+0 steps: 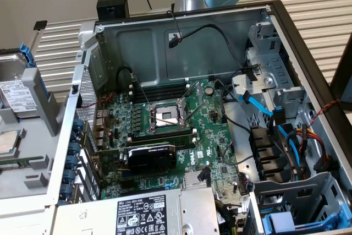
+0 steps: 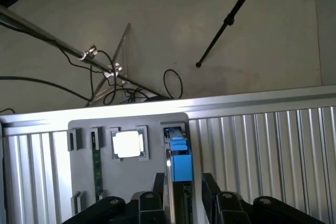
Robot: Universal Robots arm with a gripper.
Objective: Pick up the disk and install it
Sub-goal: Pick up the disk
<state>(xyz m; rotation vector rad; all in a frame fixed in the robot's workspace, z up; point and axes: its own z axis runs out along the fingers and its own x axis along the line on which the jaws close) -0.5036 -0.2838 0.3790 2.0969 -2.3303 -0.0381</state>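
**A:** Where does the job stand?

**B:** At the pick-up, I'd judge. The computer case (image 1: pixel 181 31) lies open on the slatted tabletop (image 1: pixel 60 48). The disk (image 1: pixel 16 94) has not been lifted. It stands on edge in the grey holder (image 1: pixel 41 100), outside the case at the exterior view's left.

**A:** And the end effector?

**B:** In the wrist view the end effector (image 2: pixel 182 178) is spread wide and holds nothing. Its fingers (image 2: pixel 157 184) frame the disk's blue carrier (image 2: pixel 180 162), seen edge-on. The holder looks close to them, so I can't rule out contact.

**A:** What would a grasp ask for?

**B:** Keeping that thin edge centred between the fingers on the way in. It also means staying clear of the small processor chip (image 2: pixel 127 144) in the next slot.
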